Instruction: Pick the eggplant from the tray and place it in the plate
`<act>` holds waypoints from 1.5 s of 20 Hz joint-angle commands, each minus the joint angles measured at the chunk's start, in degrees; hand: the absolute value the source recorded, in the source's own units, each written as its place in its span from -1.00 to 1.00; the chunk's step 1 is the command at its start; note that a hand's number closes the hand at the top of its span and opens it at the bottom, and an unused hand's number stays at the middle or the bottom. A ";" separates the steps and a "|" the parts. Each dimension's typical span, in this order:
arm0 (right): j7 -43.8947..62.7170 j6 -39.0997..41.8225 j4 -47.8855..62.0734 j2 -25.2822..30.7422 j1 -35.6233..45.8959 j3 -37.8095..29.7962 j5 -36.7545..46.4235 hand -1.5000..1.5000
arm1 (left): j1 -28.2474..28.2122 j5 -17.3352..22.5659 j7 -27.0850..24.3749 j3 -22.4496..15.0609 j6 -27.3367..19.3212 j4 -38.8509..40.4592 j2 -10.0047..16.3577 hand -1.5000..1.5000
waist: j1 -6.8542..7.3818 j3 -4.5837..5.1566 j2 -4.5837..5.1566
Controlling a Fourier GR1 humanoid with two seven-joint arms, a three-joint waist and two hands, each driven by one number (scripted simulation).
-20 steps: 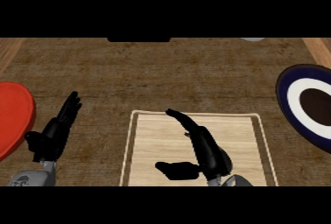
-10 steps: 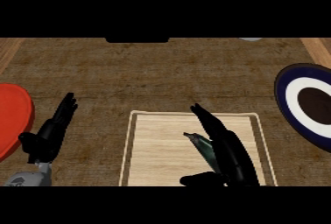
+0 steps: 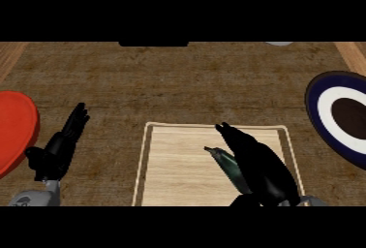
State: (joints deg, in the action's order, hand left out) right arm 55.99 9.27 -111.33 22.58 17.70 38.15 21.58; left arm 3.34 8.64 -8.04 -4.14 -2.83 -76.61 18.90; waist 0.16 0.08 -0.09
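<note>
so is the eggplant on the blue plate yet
No, the eggplant lies on the tray, partly under the right hand, apart from the blue plate.

The bench (image 3: pixel 178 82) is seen as brown, coarse-grained wood, rough and matt, while the tray (image 3: pixel 178 169) under the right robot hand (image 3: pixel 259 167) is made of pale, fine-grained wood, smooth and matt. That hand and the left robot hand (image 3: pixel 61 147) are finished in matt black, a dark skin with a faint sheen is shown by the eggplant (image 3: pixel 226 163) just beside the right one, and the red plate (image 3: pixel 14 131) left of the left one is seen as smooth.
</note>
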 commanded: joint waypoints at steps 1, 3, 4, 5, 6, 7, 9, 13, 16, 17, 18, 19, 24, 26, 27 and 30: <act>8.65 6.96 -1.32 -1.80 0.83 -0.90 -3.34 -1.00 | 2.42 -0.54 4.27 0.44 -1.57 -1.84 -0.81 0.00 | -0.14 -0.06 0.02; 8.16 8.30 2.39 -2.01 2.29 -2.98 -4.24 -1.00 | 1.31 -0.12 0.12 1.81 0.63 2.35 -0.45 0.00 | -0.05 -0.04 0.13; 9.91 9.25 2.39 -2.04 2.75 -1.22 -3.54 -1.00 | 1.83 -0.85 3.57 0.43 -0.81 -1.27 -1.00 0.00 | 0.05 -0.05 0.05; 6.15 9.69 5.34 0.87 1.99 -2.75 -3.99 -1.00 | 1.44 -1.05 -0.60 0.97 0.74 2.06 -0.58 0.00 | -0.04 -0.04 0.18; 12.53 9.16 1.73 -3.59 2.72 0.40 -2.01 -1.00 | 3.33 -0.54 0.40 2.15 1.02 3.19 -0.42 0.00 | -0.21 -0.02 0.07; 11.49 9.80 0.60 -1.05 1.43 -1.81 -2.63 -1.00 | -2.10 -1.54 0.68 0.10 -0.05 -2.52 -1.42 0.00 | 0.06 -0.06 -0.05; 9.54 9.69 6.05 -2.13 2.91 -0.50 -1.60 -1.00 | 0.67 -1.55 0.09 0.59 0.57 0.67 -1.72 0.00 | 0.05 -0.04 0.10; 9.54 12.31 8.54 -0.96 2.32 1.04 -2.83 -1.00 | 1.70 -0.74 -0.60 2.42 2.31 2.58 -0.20 0.00 | -0.06 -0.03 0.18; 4.98 13.98 11.08 0.94 1.85 -2.87 -4.18 -1.00 | -1.57 -1.35 -0.21 1.80 1.37 -0.38 -1.65 0.00 | 0.03 -0.07 0.08; 12.81 14.13 9.34 -4.14 3.64 1.35 -2.73 -1.00 | 1.48 -1.98 -0.43 2.31 1.22 2.46 -1.43 0.00 | -0.15 -0.03 0.07; 5.95 13.22 12.42 -1.91 2.21 -0.45 -1.19 -1.00 | 0.86 -2.63 -1.46 1.40 0.38 2.95 -3.68 0.00 | -0.13 -0.06 0.11; 9.13 13.50 9.93 -4.03 1.21 -0.29 -1.14 -1.00 | -0.18 -1.79 1.69 2.32 1.45 -1.17 -1.80 0.00 | -0.04 -0.07 0.02; 4.76 14.85 17.54 -4.22 3.69 -0.82 2.84 -1.00 | 0.96 -3.09 0.63 2.57 1.28 0.37 -2.59 0.00 | 0.04 -0.07 0.09; 2.72 13.38 18.40 -4.36 0.71 0.32 5.50 -1.00 | 2.98 -1.74 0.42 4.76 2.54 3.10 -2.07 0.00 | -0.20 -0.07 0.09; 5.40 12.00 19.10 -7.61 1.20 1.12 6.74 -1.00 | -5.51 -3.23 -1.66 1.99 2.66 -4.13 -2.46 0.00 | 0.37 -0.08 -0.03; 4.27 11.94 15.32 -6.81 -4.03 2.67 9.81 -1.00 | -0.50 -2.76 -1.95 4.35 4.17 2.30 -2.37 0.00 | -0.31 -0.07 0.02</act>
State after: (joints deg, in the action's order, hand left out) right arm 56.04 21.35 -93.58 17.07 18.35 37.98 27.27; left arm 3.26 6.04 -8.35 -0.53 -0.07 -75.86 16.63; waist 0.12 0.01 -0.03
